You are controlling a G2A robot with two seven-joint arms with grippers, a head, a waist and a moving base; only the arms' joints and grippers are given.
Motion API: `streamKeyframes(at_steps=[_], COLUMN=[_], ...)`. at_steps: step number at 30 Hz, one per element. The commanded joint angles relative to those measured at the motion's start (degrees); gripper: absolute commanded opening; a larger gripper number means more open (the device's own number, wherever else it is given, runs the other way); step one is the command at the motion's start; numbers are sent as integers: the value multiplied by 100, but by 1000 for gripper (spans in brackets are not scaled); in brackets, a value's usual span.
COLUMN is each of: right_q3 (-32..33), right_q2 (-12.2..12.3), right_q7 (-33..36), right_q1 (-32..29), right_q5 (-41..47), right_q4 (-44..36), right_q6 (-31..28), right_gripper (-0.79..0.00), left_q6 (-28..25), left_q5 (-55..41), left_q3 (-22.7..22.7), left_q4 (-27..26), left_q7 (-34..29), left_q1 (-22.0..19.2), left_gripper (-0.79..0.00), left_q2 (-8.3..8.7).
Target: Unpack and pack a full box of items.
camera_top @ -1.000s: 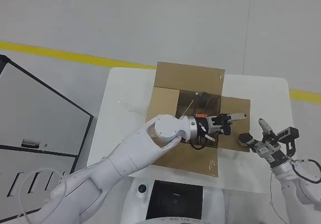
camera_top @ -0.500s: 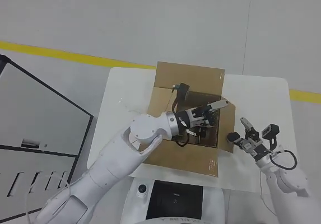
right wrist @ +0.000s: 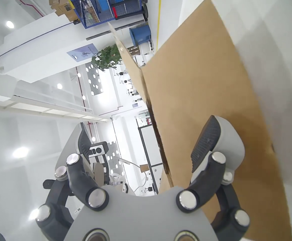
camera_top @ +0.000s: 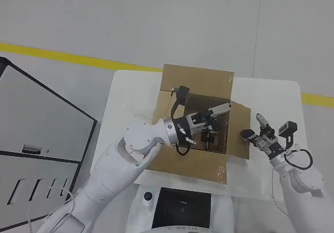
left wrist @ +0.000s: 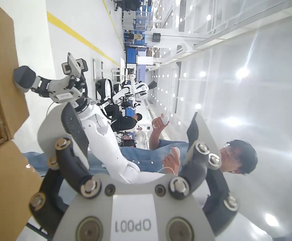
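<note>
Top view first: a brown cardboard box (camera_top: 196, 78) sits mid-desk with its flaps folded out, matte board against the smooth white desk (camera_top: 277, 96) with its rounded corners. Down in the box there are dark items (camera_top: 213, 138) in shadow, and what they are I can't tell. The left tool (camera_top: 213, 119) hangs right over the opening, fingers spread and holding nothing. The right tool (camera_top: 253, 128) is at the box's right flap (camera_top: 239, 145), also spread.

On to the left wrist view: the left tool's ribbed black pads stand wide apart with only air between them. The box's raw corrugated edge is off to one side, and one rounded dark pad of the right tool sits against the cardboard.

Right wrist view: the flap's thin edge runs up between the parted fingers. One mesh-textured pad (right wrist: 208, 136) lies over its flat brown face, with no clamp on it.
</note>
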Motion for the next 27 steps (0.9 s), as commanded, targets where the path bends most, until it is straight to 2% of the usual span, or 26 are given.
streamKeyframes(at_steps=[1, 6, 11, 15, 19, 27], right_q3=[416, 1347, 1608, 1208, 377, 325], right_q2=[38, 114, 154, 189, 177, 174], right_q7=[24, 475, 901, 1118, 1063, 1050], right_q1=[-164, -563, -625, -262, 241, 267], right_q5=[121, 661, 832, 600, 385, 400], right_q4=[-262, -1045, -2011, -2512, -2416, -2400], right_q6=[28, 168, 490, 904, 1191, 1202], right_gripper=[0, 0, 0, 0, 0, 0], left_q6=[-135, 45, 170, 94, 79, 78], left_q5=[-458, -440, -479, -820, -896, -898], left_q3=[26, 207, 102, -207, -280, -277], left_q4=[-127, -528, -806, -1127, -1170, -1168], left_q7=[-71, -7, 211, 318, 314, 316], left_q1=[-51, -300, -320, -185, -155, -144], left_gripper=[0, 0, 0, 0, 0, 0], left_q2=[-36, -84, -89, -71, -65, -65])
